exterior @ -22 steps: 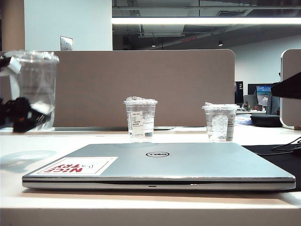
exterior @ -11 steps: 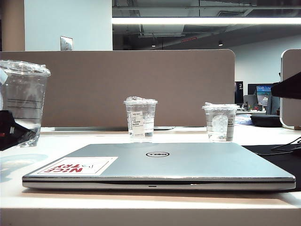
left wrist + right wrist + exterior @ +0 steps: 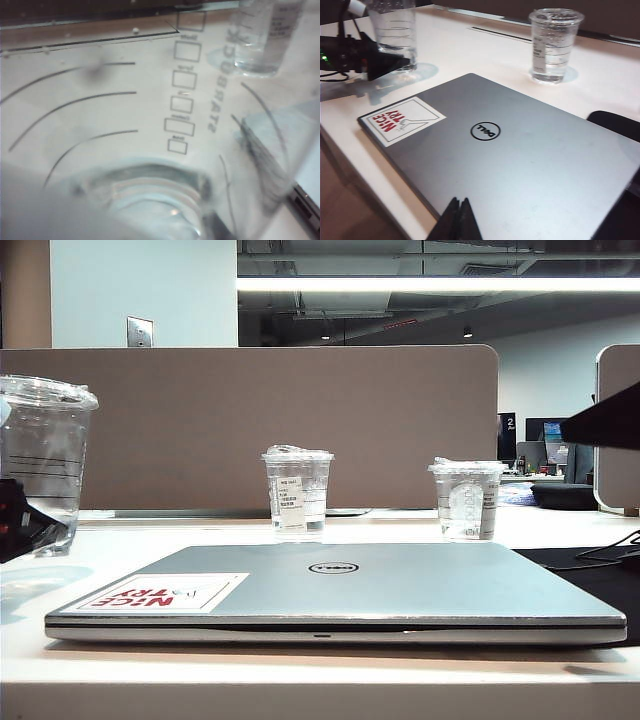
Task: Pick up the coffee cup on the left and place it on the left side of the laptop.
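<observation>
Since a second ago your tall clear plastic coffee cup (image 3: pixel 42 465) with thin black lines came down from the air at the left edge and was upright just above the white surface (image 3: pixel 300 665), left of the slim silver-grey Dell laptop (image 3: pixel 340 590) and apart from it. Your left gripper (image 3: pixel 395 63) was at the cup's lower side; in the left wrist view the cup wall (image 3: pixel 125 125) filled the frame, and I could not tell whether the fingers clamped it. Your right gripper (image 3: pixel 458 220) hovered above the laptop's near edge with its fingertips pressed together, holding nothing. The shorter clear cup with a white label (image 3: pixel 297 492) and the clear cup with a round logo (image 3: pixel 467 498) stood behind the laptop
</observation>
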